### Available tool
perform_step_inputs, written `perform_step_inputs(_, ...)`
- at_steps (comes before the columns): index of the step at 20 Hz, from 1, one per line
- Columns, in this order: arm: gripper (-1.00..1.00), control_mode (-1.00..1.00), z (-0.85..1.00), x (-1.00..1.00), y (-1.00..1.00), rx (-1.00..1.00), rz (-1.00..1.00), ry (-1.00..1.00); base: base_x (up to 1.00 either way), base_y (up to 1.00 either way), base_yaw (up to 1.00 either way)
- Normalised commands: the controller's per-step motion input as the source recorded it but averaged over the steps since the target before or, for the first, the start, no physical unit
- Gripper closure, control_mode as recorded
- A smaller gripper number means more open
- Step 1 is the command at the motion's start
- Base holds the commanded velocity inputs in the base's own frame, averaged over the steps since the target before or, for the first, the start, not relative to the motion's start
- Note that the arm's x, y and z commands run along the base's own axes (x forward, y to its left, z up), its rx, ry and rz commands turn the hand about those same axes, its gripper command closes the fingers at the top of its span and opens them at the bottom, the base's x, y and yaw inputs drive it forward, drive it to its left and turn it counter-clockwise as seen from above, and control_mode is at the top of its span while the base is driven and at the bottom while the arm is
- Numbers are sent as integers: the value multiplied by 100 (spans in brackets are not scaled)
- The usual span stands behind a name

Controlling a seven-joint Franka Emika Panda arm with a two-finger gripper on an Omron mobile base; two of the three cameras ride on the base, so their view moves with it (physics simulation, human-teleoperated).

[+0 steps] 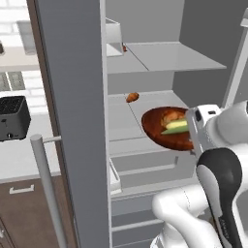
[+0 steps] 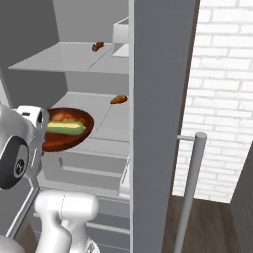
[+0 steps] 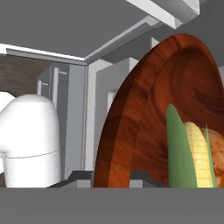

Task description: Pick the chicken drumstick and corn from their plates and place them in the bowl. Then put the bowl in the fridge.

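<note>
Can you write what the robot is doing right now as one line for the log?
step: bowl into fridge | hand: shut on bowl rim | in bowl: corn, chicken drumstick | fridge: door open | bowl: over middle shelf

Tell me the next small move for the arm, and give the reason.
Probably ease the bowl further in over the fridge shelf, then lower it. The hand is shut on the bowl's rim, the corn and drumstick lie inside, and the bowl appears to hang at the shelf's front edge, not yet set down.
</note>
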Motion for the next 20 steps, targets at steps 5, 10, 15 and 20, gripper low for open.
perform_step_inputs(5,100,-100,-15,75,22,0,20,-2,0,0,0)
perform_step_inputs(10,100,-100,-40,77,4,-4,14,0,0,0,0)
perform_step_inputs(15,100,-100,-51,80,6,-4,4,0,0,0,0)
perform_step_inputs(20,100,-100,-43,76,0,0,0,0,0,0,0)
